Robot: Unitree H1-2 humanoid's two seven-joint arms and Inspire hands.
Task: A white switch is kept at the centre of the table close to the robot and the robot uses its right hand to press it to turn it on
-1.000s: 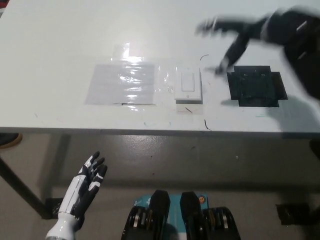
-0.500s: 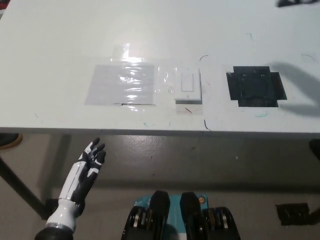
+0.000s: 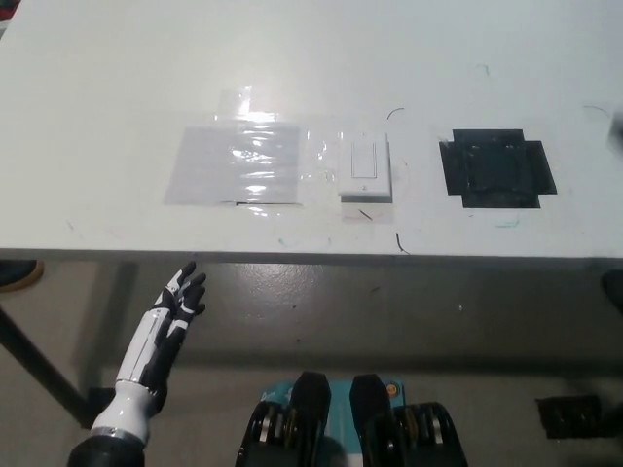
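White switch (image 3: 365, 167) on table (image 3: 117, 78), untouched; left hand (image 3: 180, 305) below edge, fingers spread, empty

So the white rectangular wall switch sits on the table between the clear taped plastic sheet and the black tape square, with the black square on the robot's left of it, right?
Not quite. In the head view the black tape square lies on the robot's right of the white rectangular wall switch; the clear taped plastic sheet is on its left. The rest holds.
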